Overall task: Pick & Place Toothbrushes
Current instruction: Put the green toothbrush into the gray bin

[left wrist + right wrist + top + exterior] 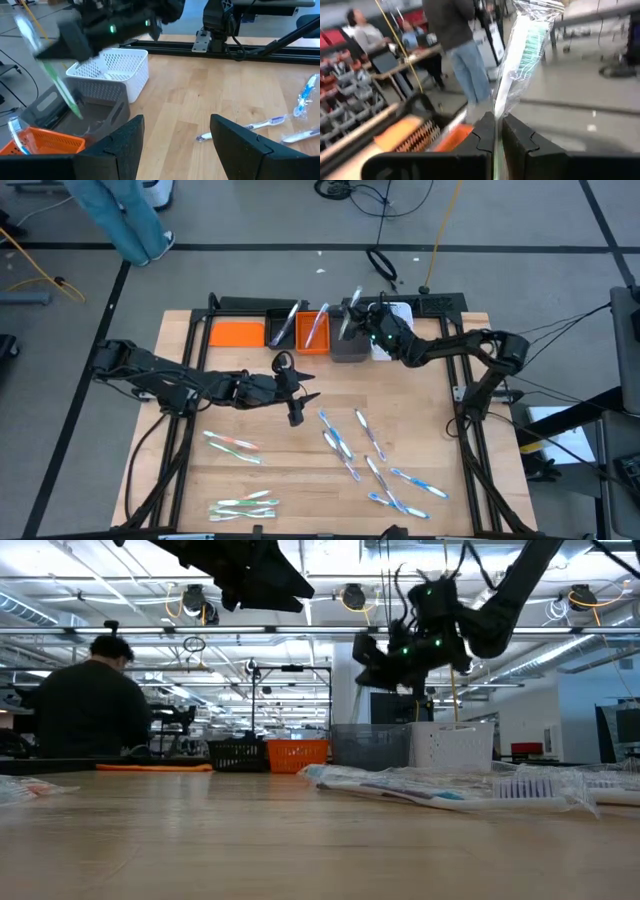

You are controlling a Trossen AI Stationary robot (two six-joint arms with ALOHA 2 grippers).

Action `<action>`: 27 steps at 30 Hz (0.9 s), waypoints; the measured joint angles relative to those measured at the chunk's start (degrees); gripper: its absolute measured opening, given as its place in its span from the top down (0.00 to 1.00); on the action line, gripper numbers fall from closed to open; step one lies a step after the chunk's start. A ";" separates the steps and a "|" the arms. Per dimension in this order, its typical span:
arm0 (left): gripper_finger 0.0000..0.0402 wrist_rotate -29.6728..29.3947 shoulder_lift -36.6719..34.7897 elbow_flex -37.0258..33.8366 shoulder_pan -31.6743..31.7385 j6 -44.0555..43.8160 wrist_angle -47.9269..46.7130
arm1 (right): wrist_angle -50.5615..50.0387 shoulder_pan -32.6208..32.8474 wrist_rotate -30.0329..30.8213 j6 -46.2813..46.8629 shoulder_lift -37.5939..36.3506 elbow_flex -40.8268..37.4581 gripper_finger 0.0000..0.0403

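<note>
My right gripper (360, 315) is shut on a green toothbrush (520, 55) in a clear wrapper, up above the grey bin (348, 348) in the far row of bins; it also shows in the left wrist view (55, 47). My left gripper (298, 402) is open and empty above the middle of the table, its fingers (120, 145) wide apart. Several wrapped toothbrushes lie flat on the wood: blue ones (340, 445) right of the middle, others near the front right (405, 485), green and pink ones at the left (232, 445) and the front (245, 506). My right gripper pinches the wrapped green toothbrush between its two fingers, about halfway along its handle (498, 131). The fingers lie across it. The brush is lifted clear and tilted: its green lower end (70, 100) hangs over the grey bin and its head end (532, 37) sticks out past the fingers.
Along the table's far edge stand a flat orange lid (237, 332), a black bin (280, 330) and an orange bin (313, 330) with brushes in them, the grey bin, and a white perforated bin (120, 70). A person (90, 705) is behind the table.
</note>
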 joint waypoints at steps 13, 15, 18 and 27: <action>0.43 0.00 0.00 0.00 0.00 0.11 0.02 | 4.49 -0.23 -3.06 5.25 6.88 -0.06 0.98; 0.43 0.00 0.00 0.00 0.00 0.11 0.00 | 4.20 -0.12 -3.14 5.27 6.88 -0.06 0.98; 0.43 0.00 0.00 0.00 0.00 0.13 0.00 | 4.33 0.29 -3.12 5.21 6.86 -0.04 0.97; 0.43 0.00 0.00 -0.02 0.00 0.12 -0.04 | 3.27 0.62 -4.55 2.81 6.86 -0.04 0.89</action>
